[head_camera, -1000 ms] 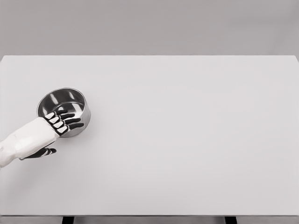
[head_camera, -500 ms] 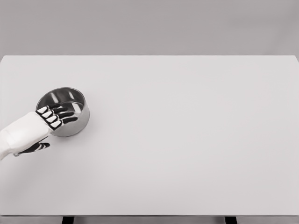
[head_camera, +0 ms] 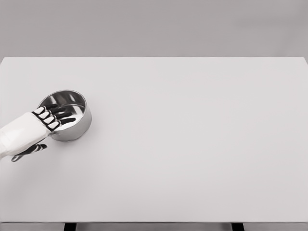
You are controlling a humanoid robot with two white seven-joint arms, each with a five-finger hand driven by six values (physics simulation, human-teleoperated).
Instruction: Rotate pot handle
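Note:
A shiny steel pot (head_camera: 76,128) stands upright at the left of the white table (head_camera: 192,144). No handle shows; whether one lies under my hand I cannot tell. My left hand (head_camera: 44,120) reaches in from the left edge and lies over the pot's near-left rim. Its dark fingers (head_camera: 63,115) stretch fairly straight across the opening, and the thumb (head_camera: 30,150) hangs apart below, over the table. Nothing is visibly clasped. The right arm is out of view.
The table's left edge lies to the left of the pot. Its front edge runs along the bottom of the view, with dark legs below. A grey wall stands behind the table.
My left hand has drawn back to the left and slightly up, so less of it covers the pot. The pot has shifted a little to the left.

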